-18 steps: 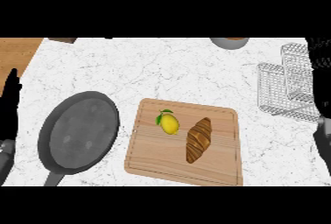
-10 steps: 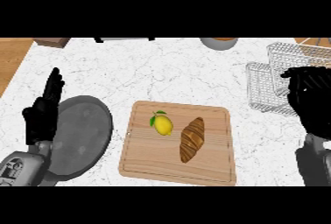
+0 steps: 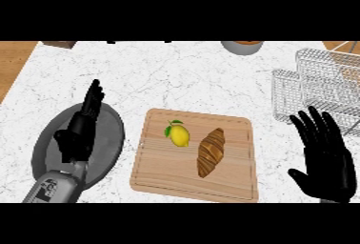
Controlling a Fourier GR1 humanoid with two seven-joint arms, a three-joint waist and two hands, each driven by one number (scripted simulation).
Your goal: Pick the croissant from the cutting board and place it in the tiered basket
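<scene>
Both hands have shifted since the earlier frame; the right hand now hovers lower, beside the cutting board, fingers spread straight, holding nothing; the left hand stands edge-on over the grey pan, fingers straight and empty; the croissant lies on the board just beside a lemon; the tiered basket stands on the desk beyond the right hand.

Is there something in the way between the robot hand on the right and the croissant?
No. The right robot hand is open beside the cutting board, and only bare board and counter lie between it and the croissant. The lemon sits on the croissant's far side.
</scene>
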